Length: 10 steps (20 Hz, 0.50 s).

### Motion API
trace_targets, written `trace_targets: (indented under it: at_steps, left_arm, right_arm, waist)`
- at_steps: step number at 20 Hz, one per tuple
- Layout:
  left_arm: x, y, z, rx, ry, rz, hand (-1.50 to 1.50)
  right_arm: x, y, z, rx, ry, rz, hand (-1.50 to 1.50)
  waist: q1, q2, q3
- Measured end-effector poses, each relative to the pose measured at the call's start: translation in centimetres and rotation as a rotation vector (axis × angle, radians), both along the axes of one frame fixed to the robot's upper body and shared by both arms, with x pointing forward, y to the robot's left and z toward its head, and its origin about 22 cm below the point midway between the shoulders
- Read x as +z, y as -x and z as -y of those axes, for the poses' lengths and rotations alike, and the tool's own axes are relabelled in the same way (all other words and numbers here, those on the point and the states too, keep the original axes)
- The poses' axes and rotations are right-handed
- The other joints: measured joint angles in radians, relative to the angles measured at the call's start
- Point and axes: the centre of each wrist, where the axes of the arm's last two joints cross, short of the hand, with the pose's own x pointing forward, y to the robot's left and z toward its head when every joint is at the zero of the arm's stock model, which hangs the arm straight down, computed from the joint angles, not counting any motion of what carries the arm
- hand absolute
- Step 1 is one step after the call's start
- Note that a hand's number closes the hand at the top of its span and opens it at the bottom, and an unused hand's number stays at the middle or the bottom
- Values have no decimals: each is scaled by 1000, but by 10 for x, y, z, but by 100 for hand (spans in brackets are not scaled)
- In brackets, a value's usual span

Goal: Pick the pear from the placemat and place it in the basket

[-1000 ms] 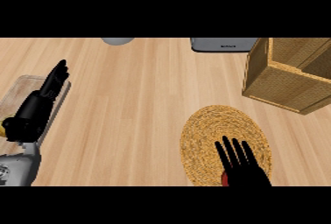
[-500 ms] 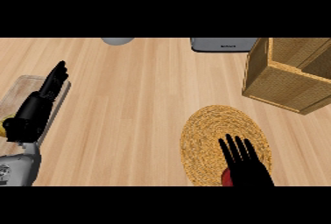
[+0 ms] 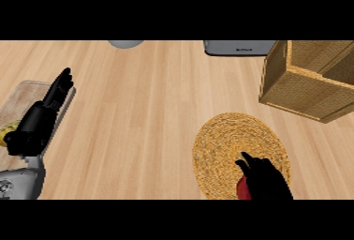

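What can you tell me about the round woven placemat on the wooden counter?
The round woven placemat is a flat straw-coloured disc, its fibres coiled in rings from the centre, and it looks like wicker or seagrass. It lies flat on the light wooden counter, toward the lower right of the head view, below the tall woven basket and apart from it. The right black robot hand covers its lower part, fingers curling down over a red object that shows only as a sliver at the hand's edge.

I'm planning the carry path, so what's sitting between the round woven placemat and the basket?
Nothing: in the head view only bare wooden counter separates the placemat from the basket standing beyond it to the right.
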Motion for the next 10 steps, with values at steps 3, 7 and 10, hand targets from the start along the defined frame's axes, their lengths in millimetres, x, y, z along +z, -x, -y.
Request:
trace_targets:
  at_steps: [3,7,10]
  left_arm:
    - [3,-4,-1,-4,1,0,0]
    - [6,-9,3,1,0,3,0]
    - [7,-4,3,-2,-1,5,0]
  right_arm:
    - [-7,-1,-2,17,-12,15,150]
    - [-13,-12,-3,48,4,38,150]
    - [-17,-11,-5,76,16,55,150]
  waist:
    - [0,-2,-2]
    - [0,-5,-7]
    - [-1,-9,-11]
